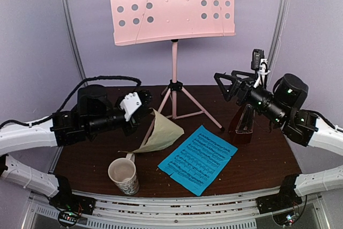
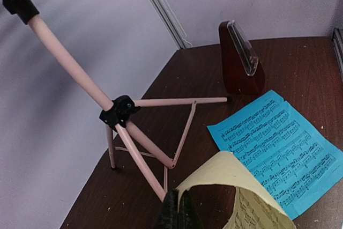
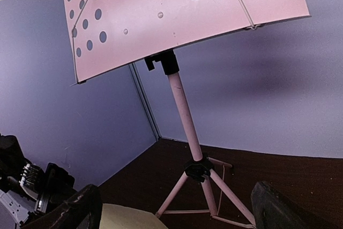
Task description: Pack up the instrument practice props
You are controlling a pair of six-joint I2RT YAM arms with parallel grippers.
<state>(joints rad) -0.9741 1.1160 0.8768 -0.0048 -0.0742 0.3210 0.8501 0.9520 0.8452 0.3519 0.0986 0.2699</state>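
Pink tripod music stand [image 1: 174, 63] upright at twelve o'clock on the dark brown table [image 1: 268, 159], perforated desk high above, feet spread. Pale-yellow music sheet [image 1: 161, 132] just left of table centre, toward nine o'clock. One corner up off the table and curled, pinched between the closed fingers of the left gripper [image 2: 178, 210], the trailing end drooping toward eight o'clock. Blue music sheet [image 1: 198, 159] flat at five o'clock, printed side up, just beside the yellow one. Red-brown pyramid metronome [image 1: 244, 127] standing at three o'clock, clear cover [image 2: 244, 49] on its face, directly beneath the right arm. Right gripper [image 1: 228, 87] in the air at two o'clock, jaws spread wide, holding nothing, turned toward the stand's pole. Cream patterned mug [image 1: 123, 175] upright at seven o'clock, near the front edge.
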